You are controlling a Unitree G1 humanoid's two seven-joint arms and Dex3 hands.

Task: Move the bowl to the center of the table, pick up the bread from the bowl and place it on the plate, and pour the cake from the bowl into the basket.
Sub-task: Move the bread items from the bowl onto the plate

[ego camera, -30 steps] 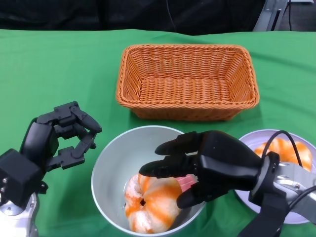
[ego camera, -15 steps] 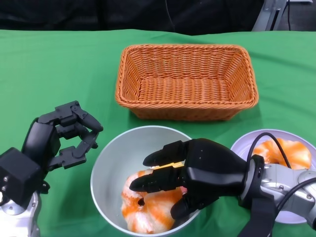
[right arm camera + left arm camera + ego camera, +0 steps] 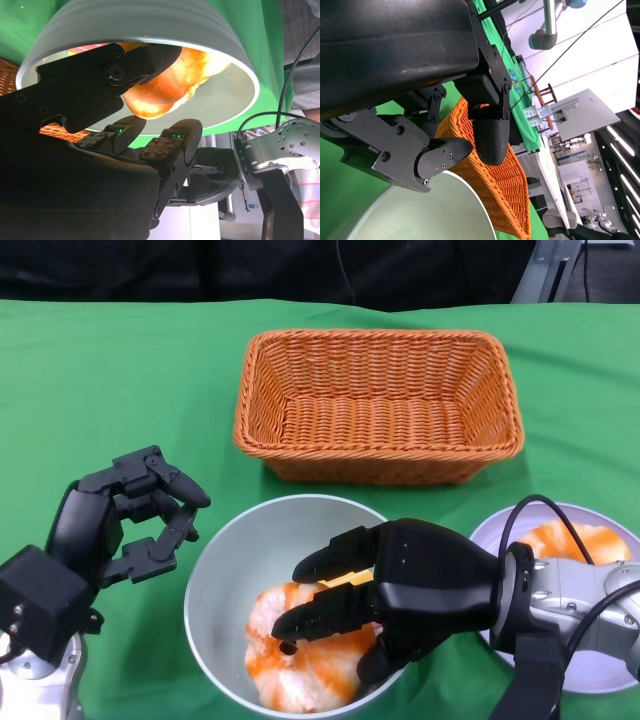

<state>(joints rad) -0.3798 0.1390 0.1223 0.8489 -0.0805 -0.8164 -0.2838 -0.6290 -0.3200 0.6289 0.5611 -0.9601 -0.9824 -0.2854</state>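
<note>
A grey bowl [image 3: 225, 570] stands at the near middle of the green table. An orange-and-white bread [image 3: 300, 665] lies in it. My right hand [image 3: 410, 585] reaches into the bowl from the right; its fingers lie over the bread and its thumb lies on the near side. In the right wrist view the bread [image 3: 165, 87] sits between the fingers of that hand [image 3: 100, 145], under the bowl's wall [image 3: 150, 20]. A yellowish bit [image 3: 350, 579] shows between the fingers; the cake is otherwise hidden. My left hand [image 3: 125, 525] hangs just left of the bowl, fingers curled together, holding nothing.
The orange wicker basket [image 3: 378, 405] stands behind the bowl, nothing in it. A white plate [image 3: 600, 680] at the near right carries another orange-and-white bread [image 3: 580, 540]. The left wrist view shows the basket [image 3: 490, 190] beyond the bowl's rim [image 3: 420, 215].
My right hand has sunk into the bowl and moved left, and its fingers have stayed open over the bread. The left hand has stayed where it was.
</note>
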